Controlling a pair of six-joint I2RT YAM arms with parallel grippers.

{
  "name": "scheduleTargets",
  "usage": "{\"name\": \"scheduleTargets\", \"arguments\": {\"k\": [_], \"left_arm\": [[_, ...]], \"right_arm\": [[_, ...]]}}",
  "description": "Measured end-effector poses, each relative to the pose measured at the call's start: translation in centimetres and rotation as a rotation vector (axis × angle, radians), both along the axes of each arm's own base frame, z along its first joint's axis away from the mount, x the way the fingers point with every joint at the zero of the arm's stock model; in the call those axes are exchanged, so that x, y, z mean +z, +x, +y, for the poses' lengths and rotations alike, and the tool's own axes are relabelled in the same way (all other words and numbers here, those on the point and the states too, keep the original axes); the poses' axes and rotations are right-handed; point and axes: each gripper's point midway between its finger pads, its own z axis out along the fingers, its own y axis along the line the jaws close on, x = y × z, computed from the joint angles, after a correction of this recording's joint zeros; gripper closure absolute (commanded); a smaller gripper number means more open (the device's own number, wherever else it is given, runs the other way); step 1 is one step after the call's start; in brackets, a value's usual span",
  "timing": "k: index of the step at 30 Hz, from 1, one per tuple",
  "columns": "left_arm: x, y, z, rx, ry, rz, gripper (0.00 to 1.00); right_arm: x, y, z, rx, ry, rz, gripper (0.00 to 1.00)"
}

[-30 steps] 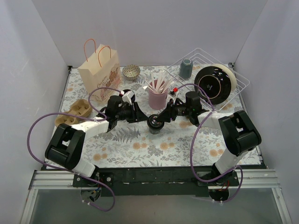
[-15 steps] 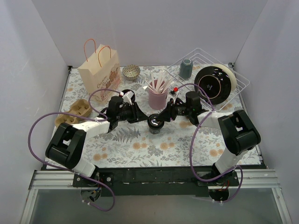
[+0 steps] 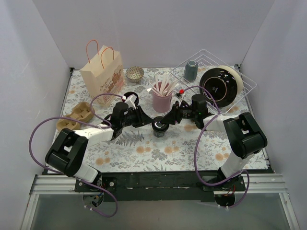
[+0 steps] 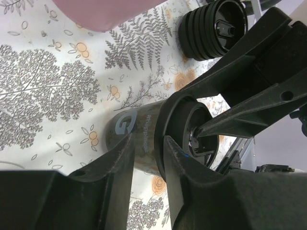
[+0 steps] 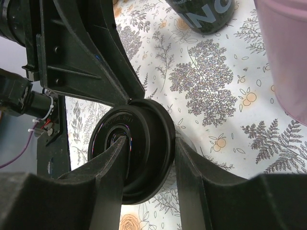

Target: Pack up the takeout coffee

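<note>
The takeout coffee [image 3: 159, 126], a small black cup with a glossy black lid, stands upright mid-table. In the right wrist view my right gripper [image 5: 152, 152] straddles the lid [image 5: 144, 143]: one fingertip rests in the lid's sunken centre and the other presses the rim's outer side. My right gripper [image 3: 169, 119] reaches it from the right. My left gripper [image 4: 146, 143] is narrowly open; its tips straddle the lid rim [image 4: 175, 120]. It comes from the left [image 3: 145, 120].
A paper bag [image 3: 102, 76] stands at the back left, with a cardboard cup carrier [image 3: 76, 116] in front of it. A pink cup of stirrers [image 3: 162, 99] is just behind the coffee. A stack of black lids [image 4: 213, 28], a lidless black cup [image 5: 206, 14], a bowl [image 3: 135, 73] and a wire rack [image 3: 245, 81] holding a tumbler [image 3: 191, 70] are nearby.
My left gripper has slid right and closed in on the cup's left side. The right gripper and the cup have barely moved.
</note>
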Motion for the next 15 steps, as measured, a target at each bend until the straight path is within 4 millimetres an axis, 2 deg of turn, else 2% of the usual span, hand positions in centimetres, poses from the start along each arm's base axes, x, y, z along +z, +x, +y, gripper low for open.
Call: {"name": "scheduleTargets", "arguments": {"k": [4,11,15], "left_arm": [[0.2,-0.4,0.7,0.024,0.038,0.007,0.52],[0.2,-0.8,1.1,0.034,0.074,0.044,0.50],[0.6,-0.7,1.3,0.034,0.105,0.074,0.48]], "right_arm": [[0.2,-0.3,0.2,0.014,0.003,-0.008,0.94],[0.5,-0.6,0.3,0.021,-0.011,-0.024,0.94],[0.6,-0.7,0.3,0.024,-0.019,-0.013,0.85]]}}
